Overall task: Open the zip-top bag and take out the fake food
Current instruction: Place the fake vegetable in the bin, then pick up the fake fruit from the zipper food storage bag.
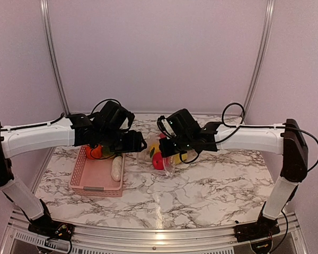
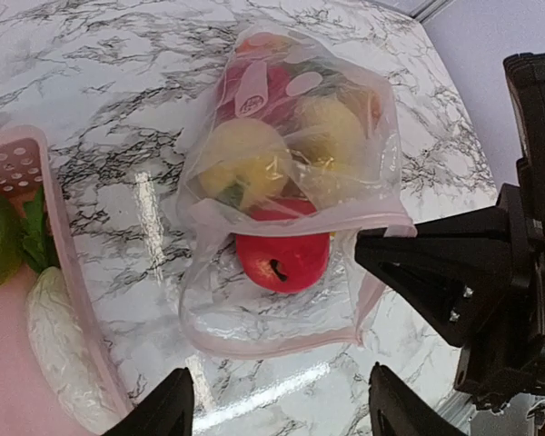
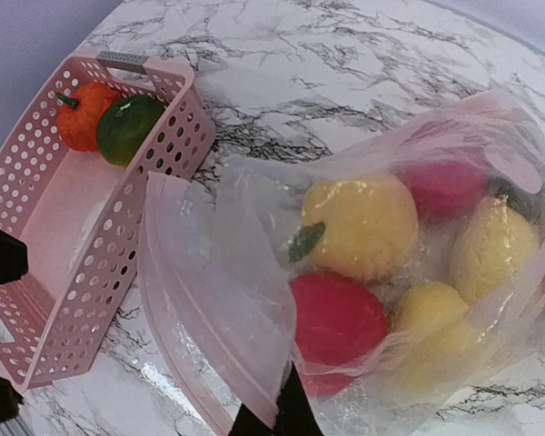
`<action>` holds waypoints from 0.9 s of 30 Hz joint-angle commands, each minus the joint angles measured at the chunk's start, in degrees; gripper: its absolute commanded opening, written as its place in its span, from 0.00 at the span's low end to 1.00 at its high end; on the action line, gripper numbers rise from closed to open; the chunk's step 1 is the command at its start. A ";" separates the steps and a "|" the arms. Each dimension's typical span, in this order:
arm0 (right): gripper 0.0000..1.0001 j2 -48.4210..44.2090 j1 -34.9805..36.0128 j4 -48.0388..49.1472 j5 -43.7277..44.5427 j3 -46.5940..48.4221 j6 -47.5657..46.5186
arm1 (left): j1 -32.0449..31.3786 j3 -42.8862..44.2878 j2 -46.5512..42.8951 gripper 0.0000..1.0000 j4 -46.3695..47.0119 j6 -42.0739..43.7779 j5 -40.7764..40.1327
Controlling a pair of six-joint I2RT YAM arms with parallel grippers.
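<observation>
The zip-top bag (image 2: pixel 282 318) lies on the marble table with its mouth gaping toward my left gripper (image 2: pixel 282 413). That gripper is open, just in front of the mouth, with nothing between its fingers. Fake food fills the bag: a red apple (image 2: pixel 282 259) nearest the mouth, with yellow fruits (image 2: pixel 241 163) and a pinkish-red piece behind it. My right gripper (image 3: pixel 286 418) is shut on the upper lip of the bag (image 3: pixel 227 300) and holds it lifted. In the top view the two grippers (image 1: pixel 140 143) (image 1: pixel 167 151) face each other over the bag (image 1: pixel 160 159).
A pink perforated basket (image 1: pixel 95 189) sits left of the bag. It holds an orange fruit (image 3: pixel 82 113), a green one (image 3: pixel 127 127) and a whitish vegetable (image 2: pixel 59 345). The basket wall (image 2: pixel 68 282) is close to my left fingers.
</observation>
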 commanded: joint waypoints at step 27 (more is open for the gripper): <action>0.00 8.64 -3.82 -0.87 2.87 0.00 1.42 | -2.67 10.09 25.52 0.62 13.13 -4.89 -5.28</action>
